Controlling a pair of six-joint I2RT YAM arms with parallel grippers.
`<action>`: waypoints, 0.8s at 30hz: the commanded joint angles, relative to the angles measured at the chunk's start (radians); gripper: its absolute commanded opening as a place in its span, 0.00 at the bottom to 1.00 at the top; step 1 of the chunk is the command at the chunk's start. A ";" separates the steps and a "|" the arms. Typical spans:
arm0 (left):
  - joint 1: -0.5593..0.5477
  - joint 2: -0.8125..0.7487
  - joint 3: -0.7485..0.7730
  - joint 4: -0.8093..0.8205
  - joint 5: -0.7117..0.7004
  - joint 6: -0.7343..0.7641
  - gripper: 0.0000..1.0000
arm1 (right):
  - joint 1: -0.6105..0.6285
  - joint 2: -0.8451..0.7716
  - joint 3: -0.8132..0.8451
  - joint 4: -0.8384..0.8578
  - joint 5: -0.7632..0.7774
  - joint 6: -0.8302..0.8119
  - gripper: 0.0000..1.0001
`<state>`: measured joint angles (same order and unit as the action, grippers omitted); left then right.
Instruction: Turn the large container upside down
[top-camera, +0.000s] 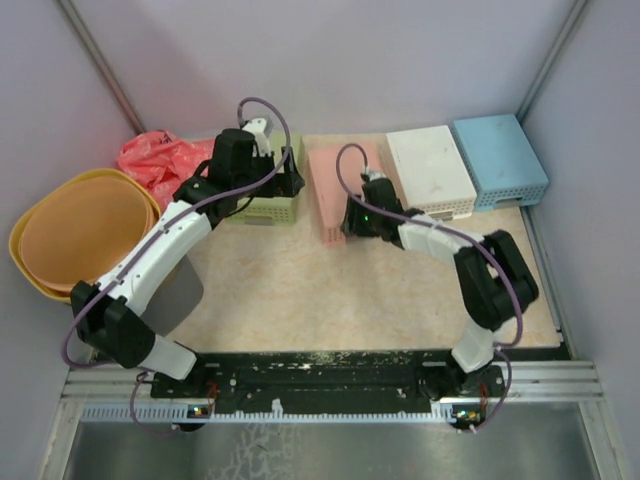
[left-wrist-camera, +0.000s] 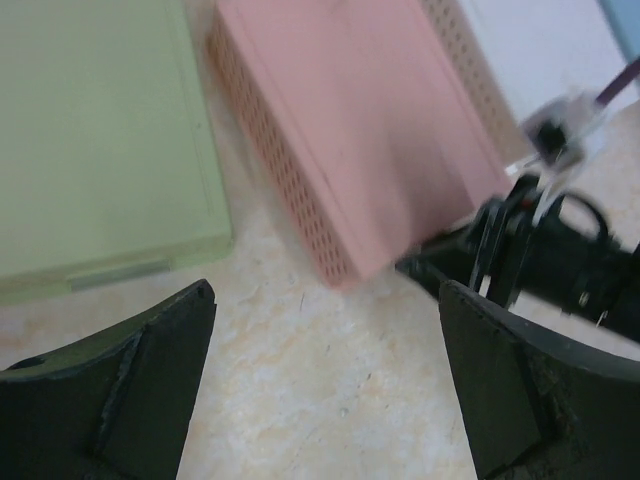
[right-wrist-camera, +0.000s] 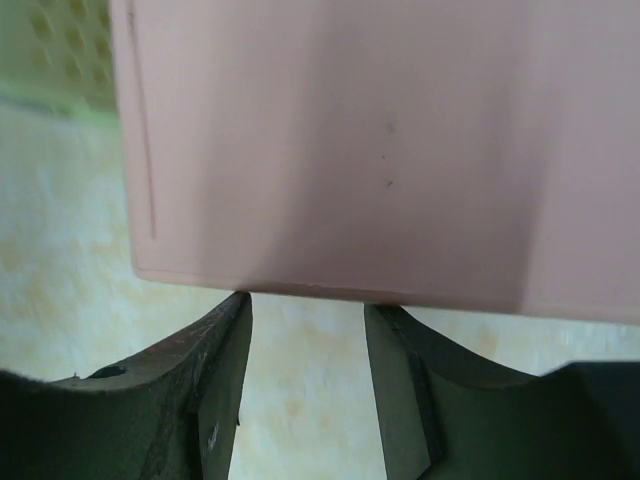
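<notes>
At the table's far edge, the pink container lies bottom-up, with a green container at 9 o'clock and a white container at 3. The right tool, half closed, sits at its near end; the left tool hovers released beside it.

Pink container: long rectangular bin, perforated side walls, solid flat face up, apparently already inverted. Position: far centre of scene, long axis near-to-far.
</notes>
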<state>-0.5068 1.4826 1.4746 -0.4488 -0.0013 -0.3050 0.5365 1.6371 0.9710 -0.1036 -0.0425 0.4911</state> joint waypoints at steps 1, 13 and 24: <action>0.005 -0.061 -0.102 -0.023 -0.064 -0.043 0.98 | -0.038 0.155 0.261 0.144 0.044 -0.018 0.49; 0.025 0.039 -0.178 -0.143 -0.093 -0.042 1.00 | -0.053 0.218 0.381 0.158 0.009 -0.027 0.50; 0.059 0.282 -0.124 0.016 0.020 -0.042 0.93 | -0.069 -0.287 -0.015 -0.026 0.128 -0.067 0.52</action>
<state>-0.4599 1.6806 1.2808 -0.5037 -0.0296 -0.3435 0.4782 1.5253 1.0256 -0.0776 0.0238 0.4446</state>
